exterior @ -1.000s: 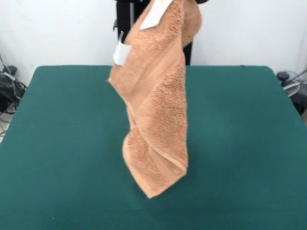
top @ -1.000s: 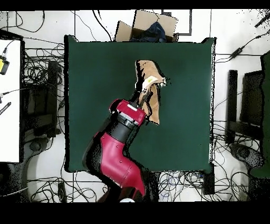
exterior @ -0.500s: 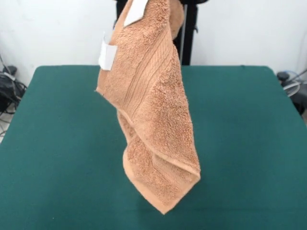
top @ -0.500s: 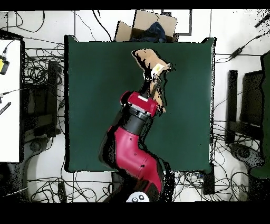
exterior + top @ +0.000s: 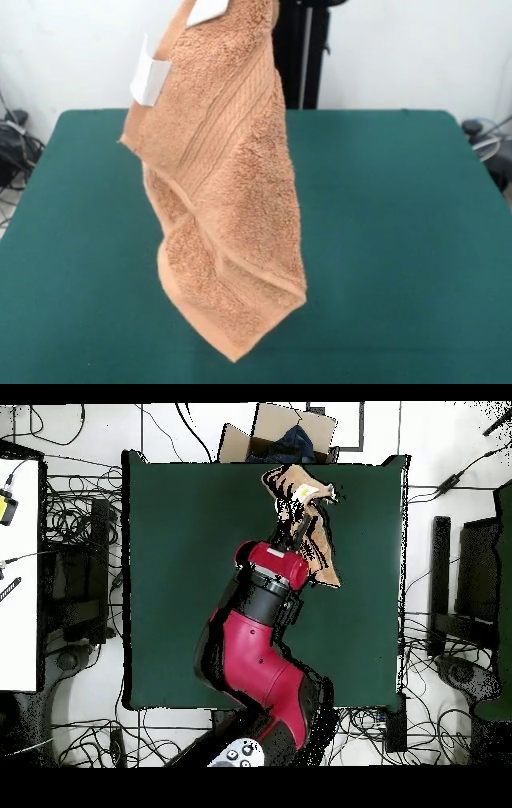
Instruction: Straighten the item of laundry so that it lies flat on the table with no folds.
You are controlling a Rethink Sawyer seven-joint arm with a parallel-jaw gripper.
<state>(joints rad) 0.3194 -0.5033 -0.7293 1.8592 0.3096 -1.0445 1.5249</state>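
The towel (image 5: 220, 184) is seen hanging in the air over the table (image 5: 400, 240), its top passing out of the front view at 12 o'clock and its lowest corner dangling near the table's front edge at 6 o'clock. It is twisted and folded along its length, with woven border bands running diagonally across it. Two white labels are seen: one (image 5: 149, 80) at the towel's upper left edge, at about 10 o'clock, and another (image 5: 206, 10) at the very top.

In the overhead view, the towel (image 5: 310, 534) is found toward 1 o'clock on the table (image 5: 180, 584), just beyond the end of the red arm (image 5: 262, 644), which reaches up from 6 o'clock. The pincer is pressed together on the towel.

A cardboard box (image 5: 285, 434) is seen beyond the table's edge at 12 o'clock, close to the towel (something dark lies inside it). Cables (image 5: 70, 534) are strewn over the floor at 9 o'clock. A black pedestal post (image 5: 308, 52) is partly covered by the towel in the front view.
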